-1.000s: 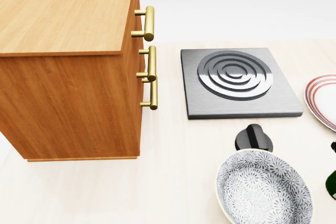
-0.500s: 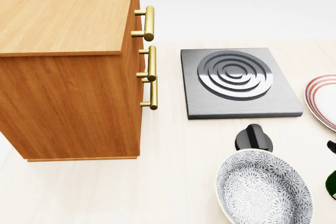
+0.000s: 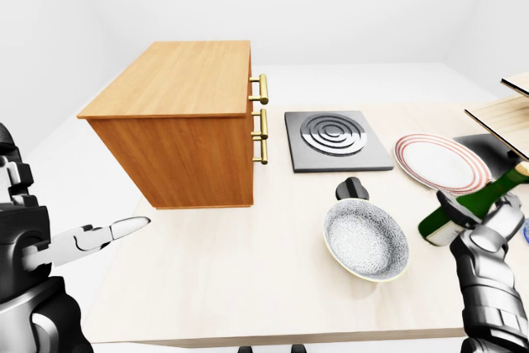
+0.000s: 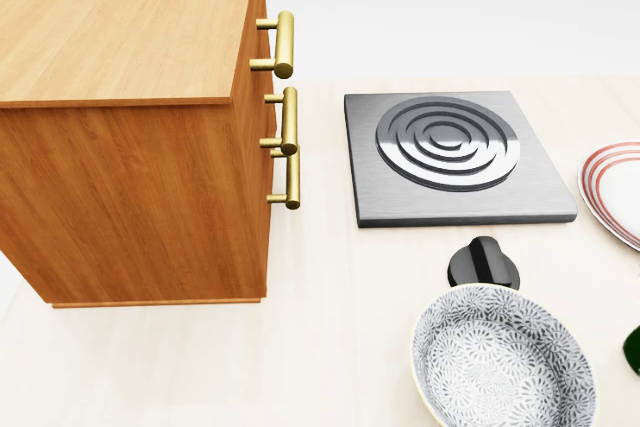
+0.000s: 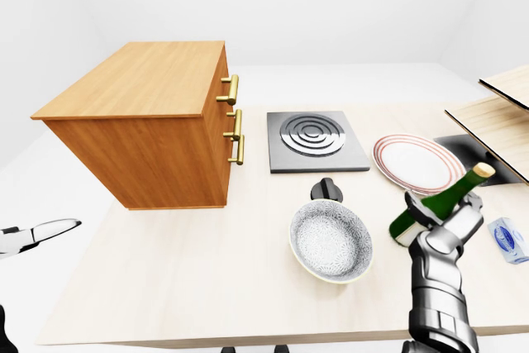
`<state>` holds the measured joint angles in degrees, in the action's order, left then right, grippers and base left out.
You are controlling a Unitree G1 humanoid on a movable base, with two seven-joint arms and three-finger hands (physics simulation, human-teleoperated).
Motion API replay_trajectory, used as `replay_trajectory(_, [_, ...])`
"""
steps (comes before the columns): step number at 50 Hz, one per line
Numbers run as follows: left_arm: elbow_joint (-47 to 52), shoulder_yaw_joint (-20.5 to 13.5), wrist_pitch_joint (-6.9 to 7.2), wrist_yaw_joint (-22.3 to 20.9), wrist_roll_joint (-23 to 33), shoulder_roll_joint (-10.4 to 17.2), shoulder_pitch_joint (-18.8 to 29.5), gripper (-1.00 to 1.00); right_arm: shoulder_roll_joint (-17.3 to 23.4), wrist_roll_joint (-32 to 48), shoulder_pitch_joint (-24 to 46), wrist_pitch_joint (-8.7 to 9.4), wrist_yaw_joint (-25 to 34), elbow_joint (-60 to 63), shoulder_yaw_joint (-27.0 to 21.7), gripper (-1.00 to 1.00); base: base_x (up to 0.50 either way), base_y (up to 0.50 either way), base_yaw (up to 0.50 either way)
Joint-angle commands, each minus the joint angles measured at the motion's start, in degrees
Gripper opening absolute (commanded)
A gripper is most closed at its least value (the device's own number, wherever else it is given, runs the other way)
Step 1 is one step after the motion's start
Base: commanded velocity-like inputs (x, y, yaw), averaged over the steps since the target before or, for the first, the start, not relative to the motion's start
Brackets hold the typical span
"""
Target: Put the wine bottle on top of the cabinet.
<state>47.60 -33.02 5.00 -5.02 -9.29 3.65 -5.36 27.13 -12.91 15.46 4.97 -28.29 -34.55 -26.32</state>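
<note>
The green wine bottle (image 5: pixel 433 205) with a tan cork end is tilted, neck up to the right, above the table's right side. My right hand (image 5: pixel 440 219) is shut round its body. Only a green sliver of the wine bottle (image 4: pixel 634 349) shows at the head view's right edge. The wooden cabinet (image 5: pixel 140 80) with brass handles stands on the table's left part, well to the left of the bottle, and its flat top is bare. Low at the left of the left-eye view, off the table's left edge, my left hand (image 3: pixel 111 230) is open, its fingers pointing right.
Between cabinet and bottle lie a grey hob plate (image 5: pixel 312 138), a black knob (image 5: pixel 327 190) and a patterned bowl (image 5: pixel 330 240). A red-rimmed plate (image 5: pixel 416 163) lies right of the hob. Wooden shelves (image 5: pixel 496 117) and a small blue box (image 5: pixel 506 239) are at the right edge.
In the head view the dark piece at the right edge has slipped out of sight and only the bottle's green sliver stays. The camera has not moved.
</note>
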Motion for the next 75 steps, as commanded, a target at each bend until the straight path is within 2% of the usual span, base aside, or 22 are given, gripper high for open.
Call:
replay_trajectory(1, [-0.17, 0.18, 0.00, -0.02, 0.14, -0.10, -0.10, 1.00, 0.40, -1.18, -0.28, 0.03, -0.43, -1.60, -0.04, -0.75, 0.00, 0.00, 0.00])
replay_trajectory(2, [-0.17, 0.18, 0.00, -0.02, 0.14, -0.10, -0.10, 1.00, 0.43, -1.17, -0.18, 0.03, -0.38, -1.70, 0.07, -0.87, 0.00, 0.00, 0.00])
replay_trajectory(3, [-0.24, 0.20, 0.00, -0.03, 0.13, -0.13, -0.10, 1.00, 0.44, -1.20, -0.12, 0.03, -0.38, -1.76, 0.10, -0.87, 0.00, 0.00, 0.00])
replay_trajectory(28, [-0.63, 0.64, 0.00, 0.04, 0.48, -0.21, -0.21, 1.00, 0.20, -0.99, -0.96, 0.03, -0.75, -0.29, 0.33, -0.87, 0.00, 0.00, 0.00])
replay_trajectory(35, [-0.48, 0.93, 0.00, 0.12, 0.61, -0.28, -0.14, 1.00, -1.19, 2.31, -3.84, 0.03, -0.80, 15.79, -1.56, -0.89, 0.00, 0.00, 0.00])
replay_trajectory(40, [-0.49, 0.94, 0.00, 0.12, 0.63, -0.30, -0.18, 1.00, -2.38, 4.54, -3.47, 0.03, 2.69, 26.87, -2.31, -0.98, 0.00, 0.00, 0.00])
replay_trajectory(47, [-0.56, 0.85, 0.00, 0.10, 0.59, -0.30, -0.17, 1.00, -2.42, 7.88, 1.08, 0.03, 8.58, 41.63, -0.90, -1.00, 0.00, 0.00, 0.00])
replay_trajectory(57, [-0.40, 0.41, 0.00, 0.10, 0.16, -0.24, -0.14, 1.00, -2.81, 10.99, 5.01, 0.03, 12.61, 46.90, -1.29, -1.00, 0.00, 0.00, 0.00])
replay_trajectory(63, [-0.60, 0.61, 0.00, 0.08, 0.28, -0.23, -0.19, 1.00, -1.42, 10.21, 9.18, 0.03, 15.33, 51.08, -0.52, -1.00, 0.00, 0.00, 0.00])
replay_trajectory(75, [-0.52, -0.07, 0.00, -0.03, -0.38, -0.13, -0.23, 1.00, 1.93, 11.12, 21.23, 0.03, 18.75, 46.99, 4.58, -1.00, 0.00, 0.00, 0.00])
